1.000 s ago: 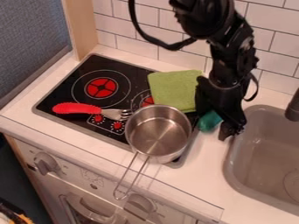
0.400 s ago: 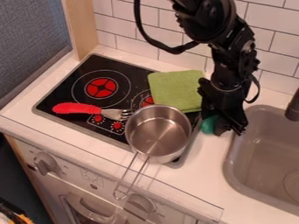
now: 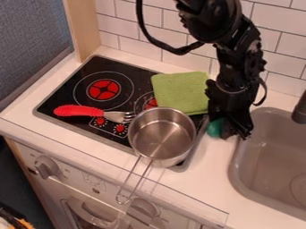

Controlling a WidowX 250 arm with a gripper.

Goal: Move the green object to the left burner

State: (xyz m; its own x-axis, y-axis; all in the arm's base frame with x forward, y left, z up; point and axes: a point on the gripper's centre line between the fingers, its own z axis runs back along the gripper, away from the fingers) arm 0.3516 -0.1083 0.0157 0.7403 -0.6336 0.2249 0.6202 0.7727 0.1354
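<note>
Pickup looks like the step in hand: the green object is on the counter, between the stove's right edge and the sink's left edge, near the sink's back left corner. The gripper hangs right at it, covering its right side; whether it is spread or pinching the object, I cannot tell.

The left burner, towards the stove's back left corner, has nothing on it. So the next move calls for a sure grip, then a straight lift high enough to clear the pot at the stove's front right corner and the cloth over its back right corner. After that, carry left and lower onto the burner, behind the fork. Going low could drag the cloth or knock the pot.
</note>
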